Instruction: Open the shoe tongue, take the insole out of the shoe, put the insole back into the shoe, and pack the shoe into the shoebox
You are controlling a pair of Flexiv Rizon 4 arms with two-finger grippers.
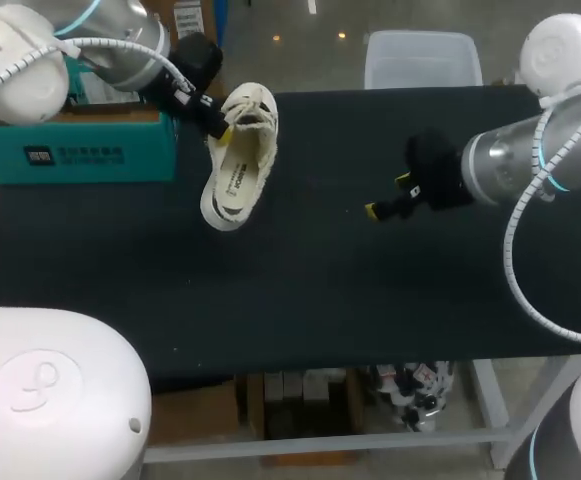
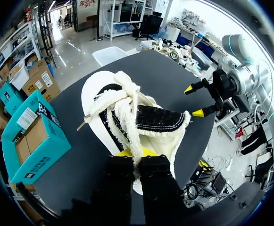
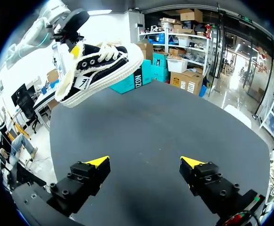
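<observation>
Your left gripper (image 1: pixel 220 125) is pinched tight on the cream and black cloth shoe (image 1: pixel 238 160). It holds the shoe up in the air over the black table (image 1: pixel 320 290), near the open teal cardboard shoebox (image 1: pixel 70 150). Your right gripper (image 1: pixel 388 198) is wide open and holds nothing. The insole looks to be inside the shoe, so I think only the packing is left.

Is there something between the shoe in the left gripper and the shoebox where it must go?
Nothing visible. The shoe, held up by the left gripper, hangs beside the open teal shoebox, and no object lies in the gap between them.
</observation>
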